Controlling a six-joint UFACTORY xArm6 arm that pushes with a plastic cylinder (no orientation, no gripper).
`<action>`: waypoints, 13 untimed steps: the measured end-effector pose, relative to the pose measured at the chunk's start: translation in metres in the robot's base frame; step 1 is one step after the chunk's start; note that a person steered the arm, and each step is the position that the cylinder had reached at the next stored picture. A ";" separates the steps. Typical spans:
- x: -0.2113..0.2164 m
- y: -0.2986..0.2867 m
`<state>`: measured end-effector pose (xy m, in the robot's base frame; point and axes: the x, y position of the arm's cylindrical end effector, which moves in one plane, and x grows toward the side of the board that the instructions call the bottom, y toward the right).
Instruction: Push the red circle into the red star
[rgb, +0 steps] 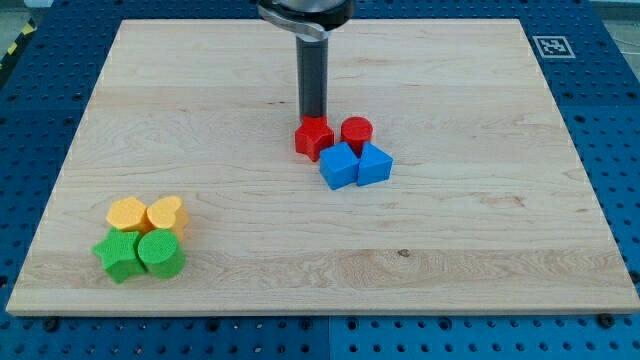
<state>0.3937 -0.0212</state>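
Note:
The red star (314, 137) lies near the middle of the wooden board (320, 250). The red circle (357, 131) stands just to its right, a small gap or light contact between them; I cannot tell which. My tip (312, 117) is at the star's top edge, right behind it toward the view's top. Two blue blocks, a cube-like one (338, 166) and a second one (374, 163), sit directly below the red pair.
At the view's lower left is a cluster: an orange block (127, 214), an orange heart-like block (167, 214), a green star-like block (118, 256) and a green cylinder (160, 254). A marker tag (551, 45) is at the board's upper right corner.

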 end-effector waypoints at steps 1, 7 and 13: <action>0.000 -0.012; 0.060 -0.064; 0.059 -0.040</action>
<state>0.4525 -0.0610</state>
